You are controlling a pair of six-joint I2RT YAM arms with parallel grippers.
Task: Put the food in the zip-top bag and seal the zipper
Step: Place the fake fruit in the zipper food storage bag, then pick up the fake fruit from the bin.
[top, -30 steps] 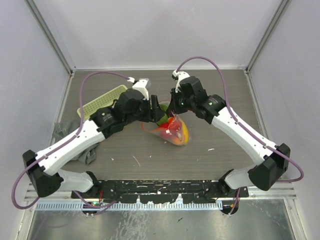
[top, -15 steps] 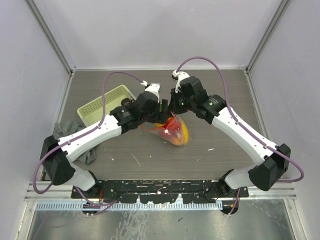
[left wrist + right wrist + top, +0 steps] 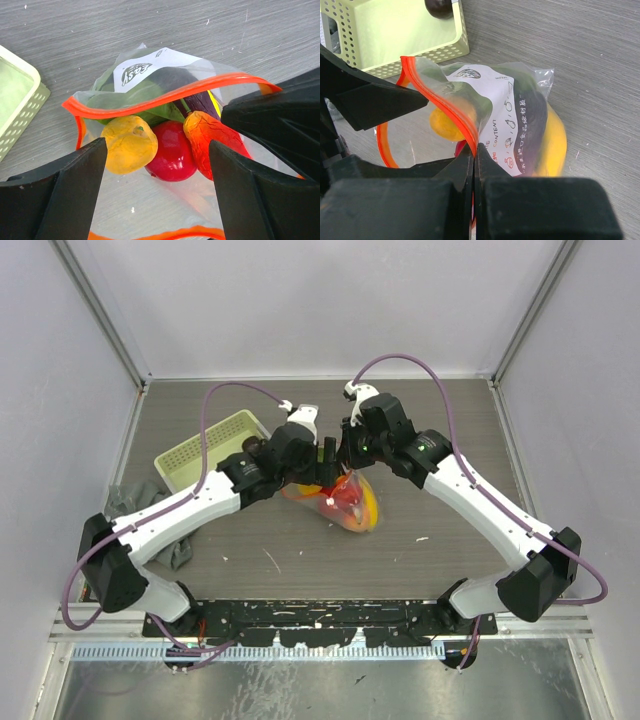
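Zipper (image 3: 165, 98) gapes; right hand (image 3: 475, 150) pinches its edge, left hand (image 3: 157, 145) spread wide alongside.

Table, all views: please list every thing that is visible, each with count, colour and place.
zip-top bag: one, clear, white label, table centre, mouth open
zipper: one, red-orange, along the bag mouth
food in bag: six seen, yellow lump, red ball, orange piece, green leaf, purple piece, yellow banana
brown piece: one, dark, inside the basket
basket: one, yellow-green, far left
cloth: one, grey, left edge
left end effector: one, black, open at the bag mouth
right end effector: one, black, shut on the zipper
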